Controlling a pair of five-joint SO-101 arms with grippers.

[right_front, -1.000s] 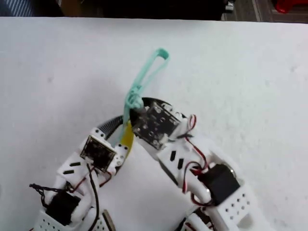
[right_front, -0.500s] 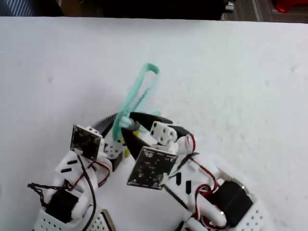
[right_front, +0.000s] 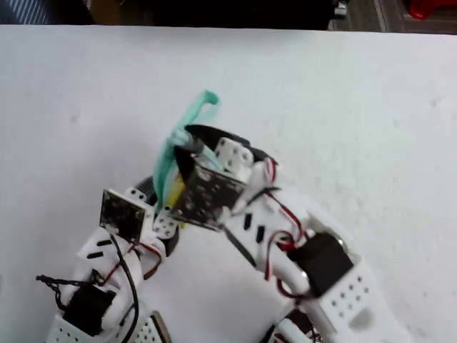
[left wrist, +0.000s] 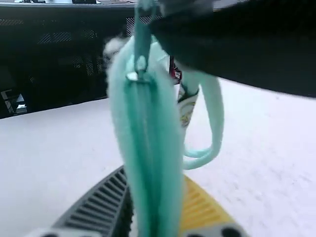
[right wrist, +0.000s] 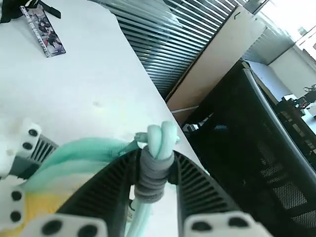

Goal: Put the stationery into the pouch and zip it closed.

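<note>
Teal pouch (right_front: 184, 121) is hanging edge-up over the table (right_front: 343, 107), the left claw (left wrist: 150, 207) clamping its body and the right claw (right wrist: 153, 177) pinching the zip pull (right wrist: 159, 138). Best bet: hold the body taut, draw the pull straight along the zip.

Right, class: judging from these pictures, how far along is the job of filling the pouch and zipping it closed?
Done: the pouch is gripped by both arms. Its contents are hidden, so filling cannot be confirmed. In hand: the left pincer clamps the pouch's body, and the right pincer is shut on the grey pull at the zip. Left: probably finishing the zip, though how far it is closed is unclear.
</note>
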